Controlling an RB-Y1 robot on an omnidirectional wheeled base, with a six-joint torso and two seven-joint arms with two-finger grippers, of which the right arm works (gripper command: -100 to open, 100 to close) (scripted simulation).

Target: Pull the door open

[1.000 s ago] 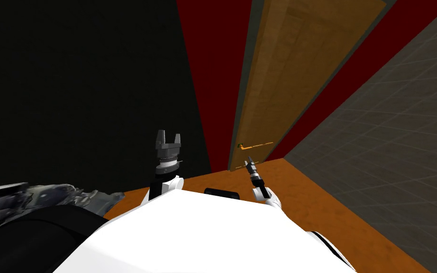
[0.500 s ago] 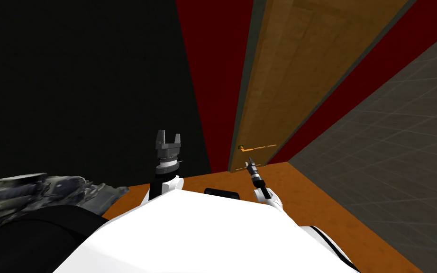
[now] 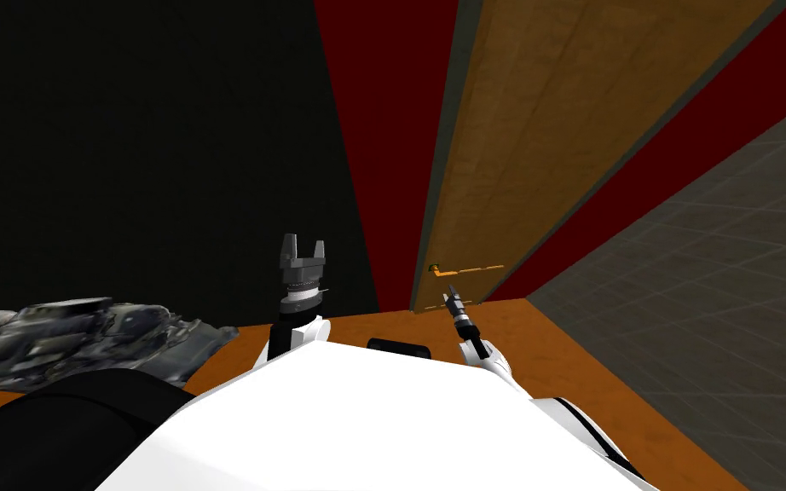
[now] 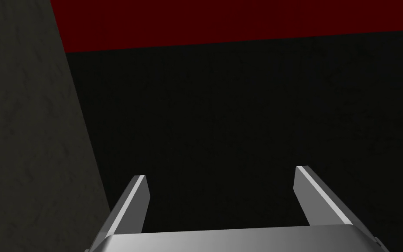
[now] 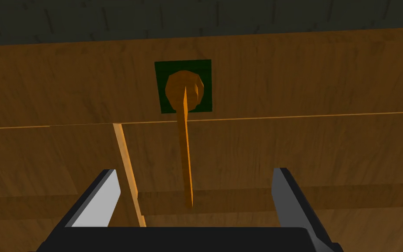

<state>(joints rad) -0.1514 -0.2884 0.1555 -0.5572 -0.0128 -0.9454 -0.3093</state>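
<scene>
- Over the last second the whole head view has slid. That's me rolling in closer, not the door moving. The brown door [image 3: 536, 145] looms bigger, and the gap between the right pincer [image 3: 451, 296] and the orange lever handle [image 3: 468, 270] has shrunk to nearly nothing.
- For the task, I'd say the approach is basically done, but the grab isn't. The door looks flush in its dark frame [image 3: 442, 170], so no pulling yet.
- The right pincer's fingers are spread wide with nothing held.
- The right wrist view adds detail the head view can't. The lever runs from a round hub on a dark green plate [image 5: 163, 87], and its free end lines up between the two fingers. I can't tell if it's actually between them or still just ahead.
- The head view adds the layout. The handle sits close to the door's left edge by the frame. The left pincer [image 3: 303, 251] is parked upright, well off to the left, fingers apart and empty.
- My guess for next is to ease in a touch, close on the lever, then pull. It's a thin lever, so it could slip out.
</scene>
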